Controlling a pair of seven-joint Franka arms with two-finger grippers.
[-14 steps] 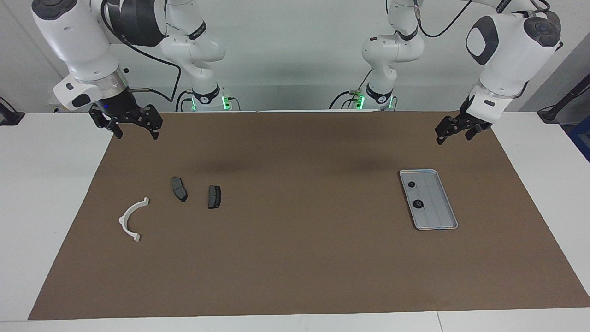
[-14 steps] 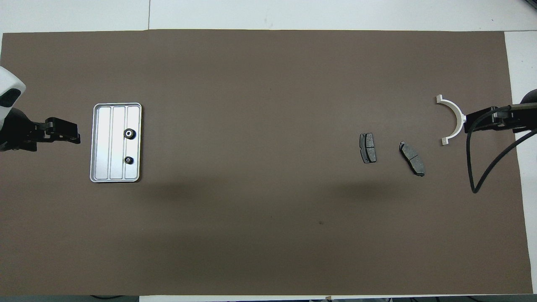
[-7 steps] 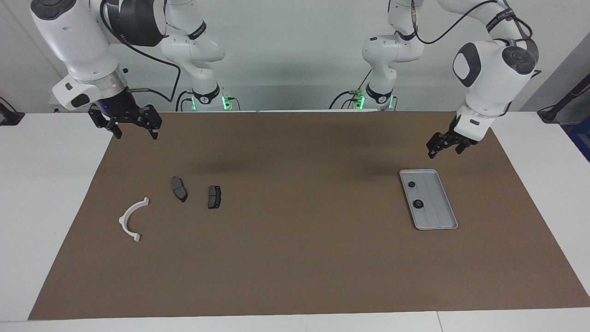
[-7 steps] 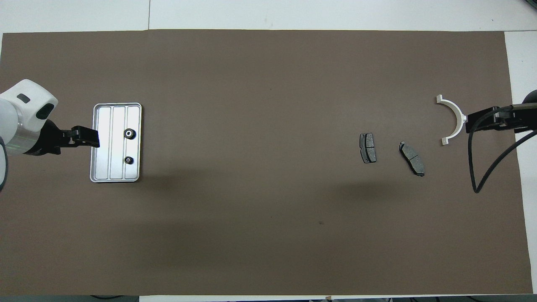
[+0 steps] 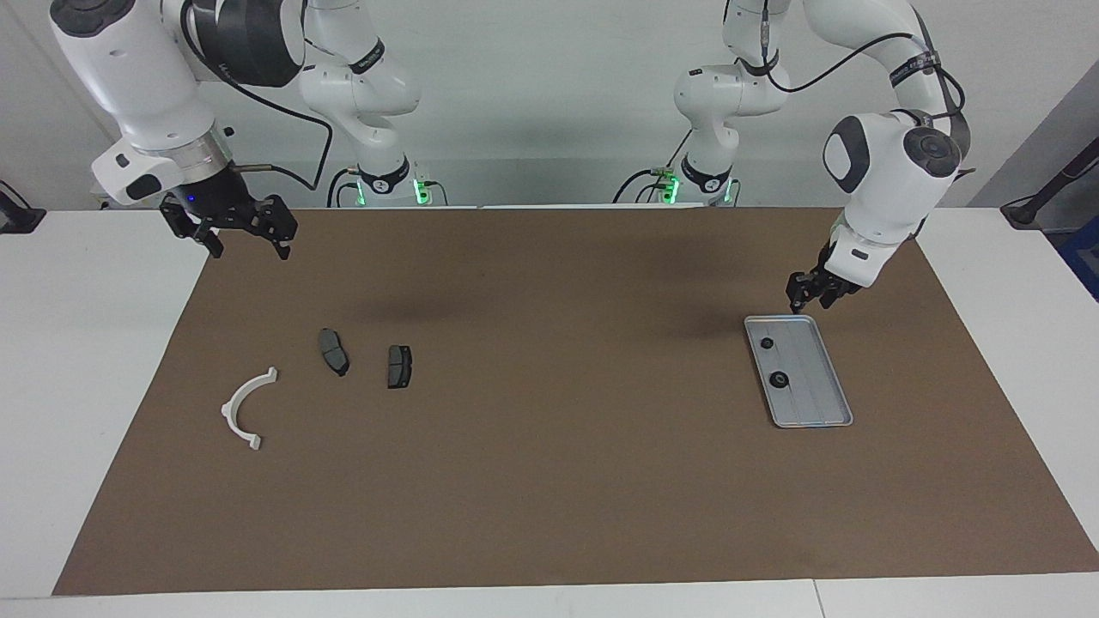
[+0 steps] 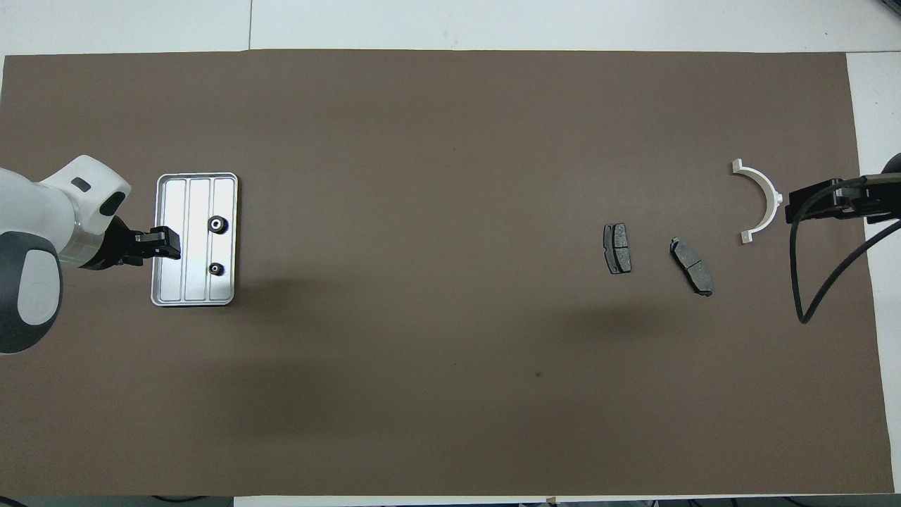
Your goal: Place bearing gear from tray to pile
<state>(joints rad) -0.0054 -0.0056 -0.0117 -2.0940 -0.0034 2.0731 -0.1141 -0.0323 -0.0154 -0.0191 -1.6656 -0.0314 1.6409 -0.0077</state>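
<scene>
Left gripper [image 5: 811, 294] up in the air over the edge of the tray [image 5: 824, 395]. Touching nothing. Open or shut: partly open. Just below, two small dark gears lying in the tray, both in the lane toward the middle of the table: a smaller gear [image 5: 767, 343] nearer the robots, a bigger gear [image 5: 780, 379] farther from them, a clear gap between the two. No telling by eye which counts as the bearing gear.

Out toward the right arm's end of the table, well apart from the tray, the pile: two dark pads [image 5: 334, 351] side by side and a white curved bracket [image 5: 227, 410] beside them. Right gripper [image 5: 245, 236] waiting up high over the mat's edge, jaws spread wide, holding nothing.

Step in hand, by the look of it: lining up for the pick. Best done by centring squarely over one gear, coming straight down, keeping off the rim and the ridges, pinching across the toothed edge, then lifting clean before any sideways travel, so as not to drag the tray or nudge the neighbour.
</scene>
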